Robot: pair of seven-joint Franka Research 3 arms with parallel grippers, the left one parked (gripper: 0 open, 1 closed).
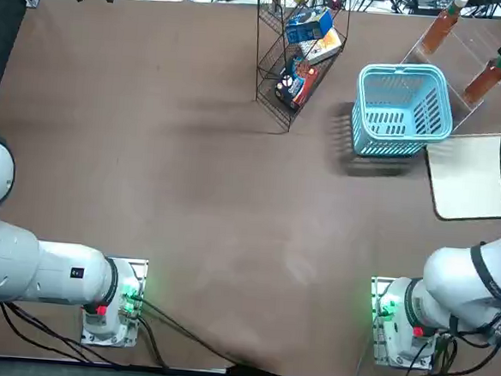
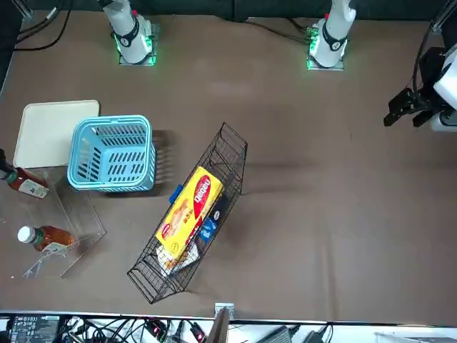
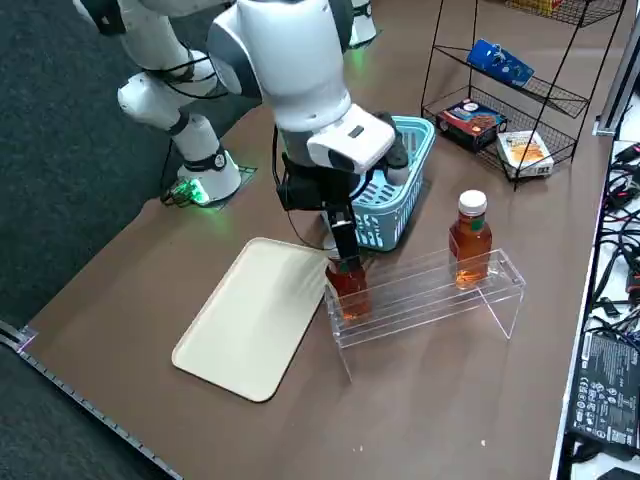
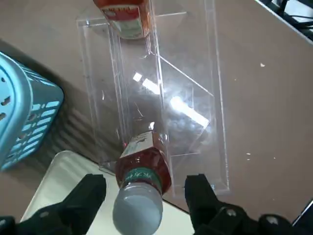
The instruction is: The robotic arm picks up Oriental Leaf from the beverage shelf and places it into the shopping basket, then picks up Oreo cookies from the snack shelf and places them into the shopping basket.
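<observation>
Wide open, the right end effector (image 4: 145, 193) hovers over the desk (image 3: 440, 410), its fingers (image 4: 88, 199) on either side of the capped end of an Oriental Leaf bottle (image 4: 146, 164), with gaps visible on both sides. The bottle rests on the clear beverage shelf (image 1: 453, 60), at the shopping basket's (image 1: 402, 113) 2 o'clock in the top view, beside a second bottle (image 3: 470, 240). The right side view shows blue Oreo cookies (image 3: 500, 62) on the middle tier of the wire snack shelf (image 3: 545, 95); in the front view, a yellow packet (image 2: 189, 212) covers much of what lies behind it. The amber-red bottle wears a pale cap, green neck band and white label; a cream tray (image 1: 475, 178) lies at the basket's 4 o'clock in the top view.
</observation>
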